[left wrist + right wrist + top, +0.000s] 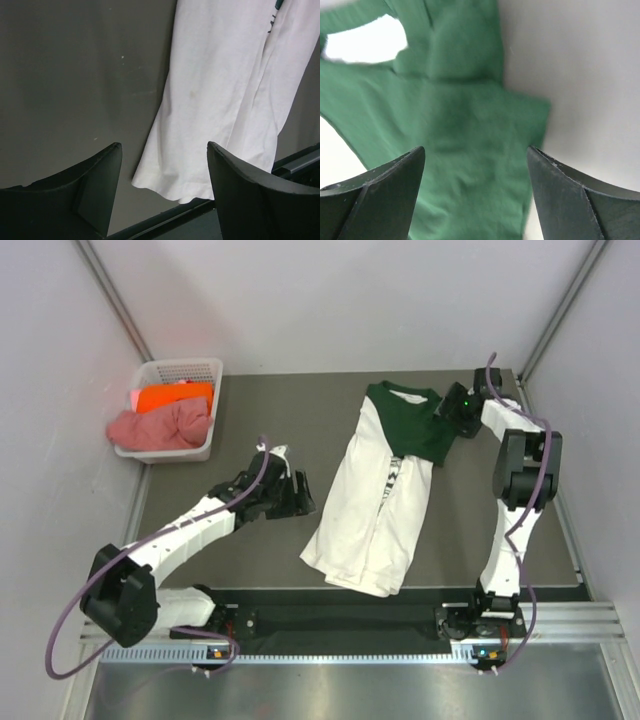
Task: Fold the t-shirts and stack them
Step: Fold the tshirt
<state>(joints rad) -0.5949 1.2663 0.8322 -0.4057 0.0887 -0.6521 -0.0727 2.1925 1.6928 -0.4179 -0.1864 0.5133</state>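
From above, the white cotton t-shirt with dark green sleeves (375, 510) lies on the dark table (270, 420). Far to its left, a white plastic lattice basket (212, 368) holds the bright orange t-shirt (175, 396) and the dusty pink t-shirt (160, 427). The left gripper (298, 495) is just left of the white shirt, and the right gripper (450, 412) is at its green sleeve (finger spacing unreadable here).

The left wrist view shows that gripper's fingers apart and empty, near the white hem.

The right wrist view shows fingers spread over green cloth; contact is unclear.
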